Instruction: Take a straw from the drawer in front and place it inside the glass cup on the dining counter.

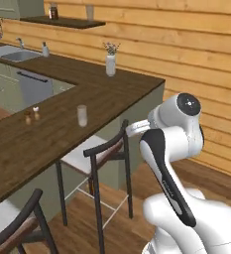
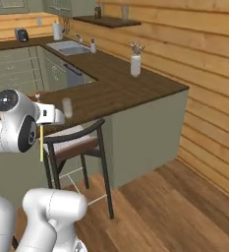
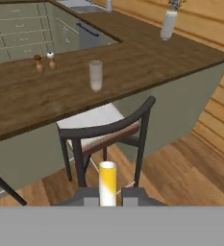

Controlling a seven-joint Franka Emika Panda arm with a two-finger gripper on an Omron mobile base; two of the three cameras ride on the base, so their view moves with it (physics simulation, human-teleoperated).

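My gripper (image 3: 107,196) is shut on the pale-yellow straw (image 3: 107,181), which stands up between the two fingertips. From the right base view the straw (image 2: 41,143) hangs straight down under the hand, in front of the counter. The clear glass cup (image 3: 95,75) stands upright on the dark wood dining counter (image 3: 31,103), beyond and above the gripper. The same glass cup (image 1: 82,115) (image 2: 67,107) sits near the counter's near edge (image 1: 32,149), above a chair. The drawer is out of view.
A dark-framed chair (image 3: 106,129) with a white seat stands between the gripper and the counter. Two small shakers (image 3: 43,62) sit left of the cup. A white vase with flowers (image 1: 110,63) stands farther along. A second chair (image 1: 15,223) is at the lower left.
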